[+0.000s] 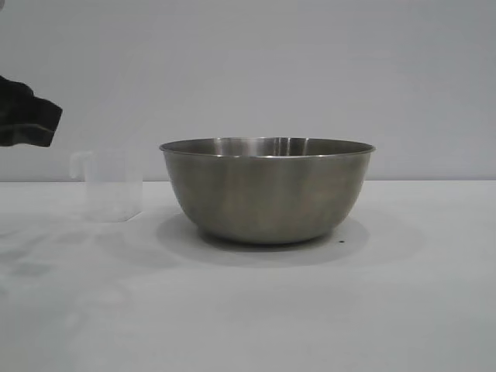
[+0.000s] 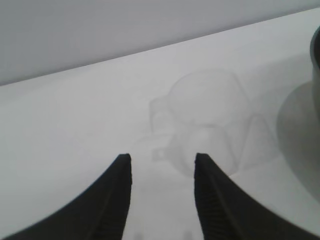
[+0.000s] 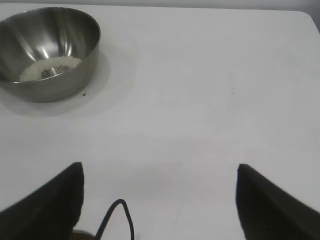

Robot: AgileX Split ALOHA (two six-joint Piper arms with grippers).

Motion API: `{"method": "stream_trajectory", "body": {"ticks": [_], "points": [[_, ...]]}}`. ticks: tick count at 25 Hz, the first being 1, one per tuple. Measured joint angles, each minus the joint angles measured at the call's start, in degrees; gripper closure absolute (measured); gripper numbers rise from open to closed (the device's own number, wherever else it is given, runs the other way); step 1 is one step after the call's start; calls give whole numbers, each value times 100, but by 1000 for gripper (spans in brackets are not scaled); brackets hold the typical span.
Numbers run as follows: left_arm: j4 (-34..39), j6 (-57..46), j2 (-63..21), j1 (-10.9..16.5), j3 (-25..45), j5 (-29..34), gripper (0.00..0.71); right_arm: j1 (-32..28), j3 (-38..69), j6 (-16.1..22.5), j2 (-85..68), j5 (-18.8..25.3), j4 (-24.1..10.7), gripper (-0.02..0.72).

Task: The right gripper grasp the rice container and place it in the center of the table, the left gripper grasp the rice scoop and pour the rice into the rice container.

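The steel rice container (image 1: 267, 190) stands upright in the middle of the white table (image 1: 256, 310). In the right wrist view it (image 3: 47, 52) holds a small patch of off-white rice (image 3: 50, 67). The translucent rice scoop (image 1: 108, 186) stands upright to the left of the bowl, apart from it. It looks empty. My left gripper (image 2: 162, 160) is open and empty, a little way short of the scoop (image 2: 207, 122), raised at the exterior view's left edge (image 1: 27, 116). My right gripper (image 3: 160, 172) is open and empty above bare table, well away from the bowl.
A small dark speck (image 1: 342, 242) lies on the table by the bowl's base. A thin black cable loop (image 3: 117, 217) shows between the right fingers. A plain grey wall stands behind the table.
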Motion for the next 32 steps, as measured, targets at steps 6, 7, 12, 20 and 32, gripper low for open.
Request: {"method": "stream_trajectory", "body": {"ticks": [6,7,12,20,32], "points": [[213,20,-986,0,-88,1756,455,0,0,0,0,0,0,171],[242,20,-1157,0,-88,1938,455,0,0,0,0,0,0,171],[269,20,-1978,0,-88,2793,358,0,0,0,0,0,0,171],[269,20,-3294,0,-88,4281,202,0,0,0,0,0,0,171],[292,21,-5661,0,-88,6830,176,0,0,0,0,0,0,171]]}}
